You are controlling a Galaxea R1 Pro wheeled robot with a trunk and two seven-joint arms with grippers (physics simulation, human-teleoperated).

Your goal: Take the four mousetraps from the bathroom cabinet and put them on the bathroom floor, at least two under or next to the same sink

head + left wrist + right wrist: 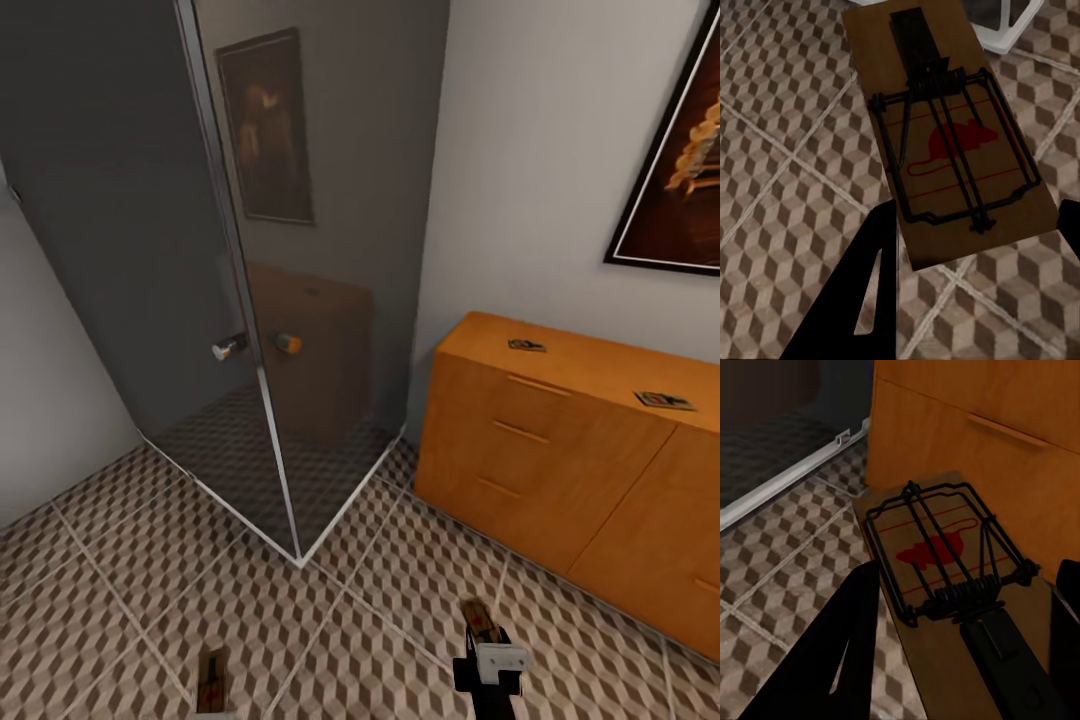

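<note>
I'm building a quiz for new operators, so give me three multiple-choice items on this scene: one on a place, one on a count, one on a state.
1. Where do the two unheld mousetraps lie?
A. on the cabinet top
B. in the shower
C. in a drawer

2. How many mousetraps show in the head view?
A. two
B. four
C. six

3. What is the right tool doing?
A. hanging open
B. holding a mousetrap
C. pulling a handle

Answers:
1 A: both rest on the cabinet.
2 B: two up there, one per tool.
3 B: the right tool has a mousetrap between its fingers.
</note>
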